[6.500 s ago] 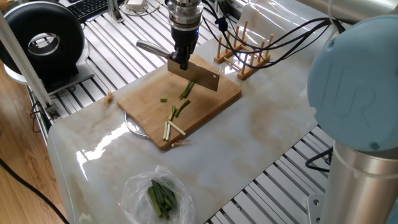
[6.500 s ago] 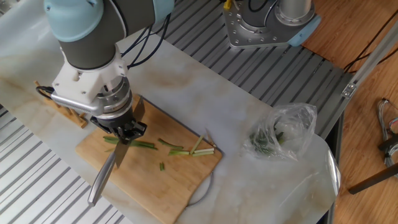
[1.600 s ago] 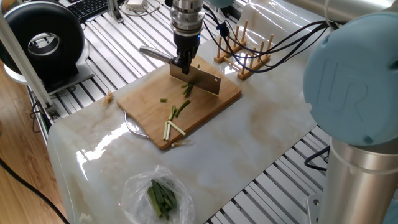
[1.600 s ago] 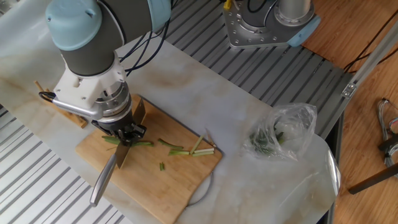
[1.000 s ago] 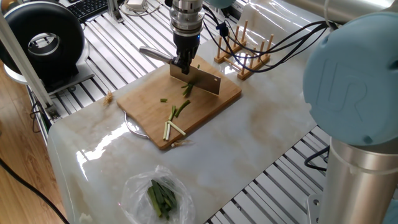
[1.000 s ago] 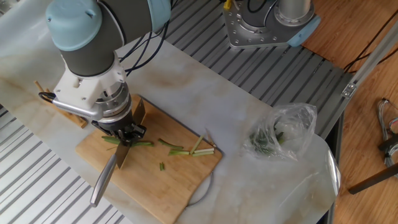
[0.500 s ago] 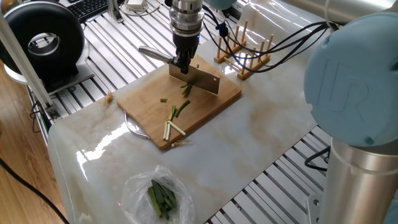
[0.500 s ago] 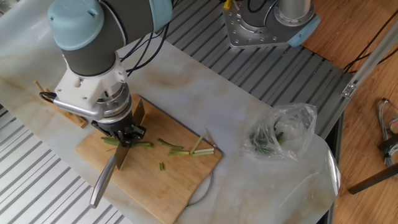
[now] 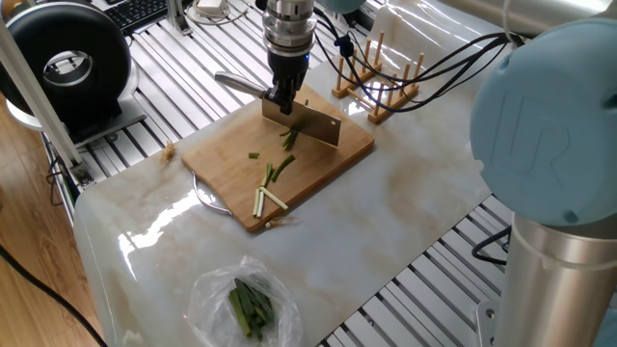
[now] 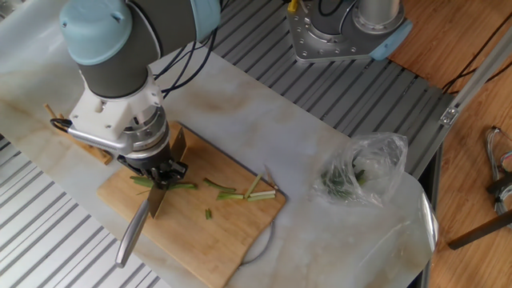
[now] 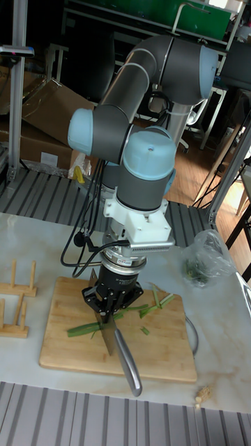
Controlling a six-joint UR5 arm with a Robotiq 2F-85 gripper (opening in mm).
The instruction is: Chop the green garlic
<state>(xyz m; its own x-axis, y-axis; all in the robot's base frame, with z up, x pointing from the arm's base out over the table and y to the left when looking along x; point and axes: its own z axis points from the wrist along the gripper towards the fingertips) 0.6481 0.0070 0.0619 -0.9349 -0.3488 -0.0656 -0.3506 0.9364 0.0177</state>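
Note:
My gripper [image 9: 281, 99] [image 10: 164, 170] [image 11: 111, 310] is shut on a steel knife, holding it where handle [image 9: 236, 83] [image 11: 129, 362] meets blade [image 9: 313, 123] [image 10: 156, 200]. The blade's edge sits down across a green leafy length of the green garlic [image 11: 87, 329] [image 10: 178, 186] [image 9: 287, 140] at the far end of the bamboo cutting board [image 9: 222, 149] [image 10: 232, 232] [image 11: 70, 348]. More cut garlic lies on the board: green sticks [image 9: 280, 171] [image 10: 220, 186], a small green bit [image 9: 254, 155] and two white sticks [image 9: 268, 200] [image 10: 260, 192].
A clear plastic bag with dark green leaves [image 9: 246, 304] [image 10: 360, 172] [image 11: 206, 261] lies on the marble top beyond the board. A wooden peg rack [image 9: 381, 82] [image 11: 14, 286] stands beside the knife's end of the board. A metal ring [image 9: 207, 198] pokes out from under the board.
Since 6.5 s ago the knife has dropped slightly onto the green leaf end. Over the last second nothing has visibly moved.

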